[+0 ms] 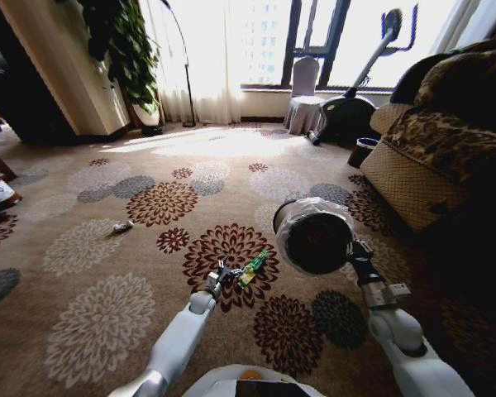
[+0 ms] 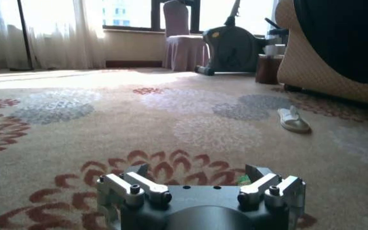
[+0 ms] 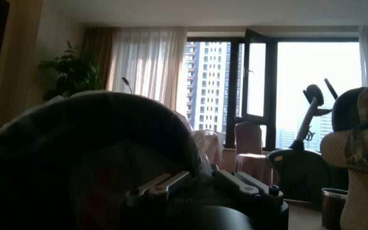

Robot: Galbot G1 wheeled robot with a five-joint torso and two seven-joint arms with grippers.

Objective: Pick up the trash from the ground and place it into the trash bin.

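I keep the trash bin (image 1: 314, 237) lifted in the right gripper (image 1: 360, 263), clamped on its rim and tilted, so litter can go in directly. My left gripper (image 1: 221, 275) is low over the carpet (image 1: 91, 248), its jaws spread wide and empty, just left of the green wrapper (image 1: 253, 268). A white scrap (image 1: 122, 226) lies far left.

Your left gripper (image 1: 224, 272) is hanging low over the floor, jaws spread; your right gripper (image 1: 360, 263) is clamping, raised.
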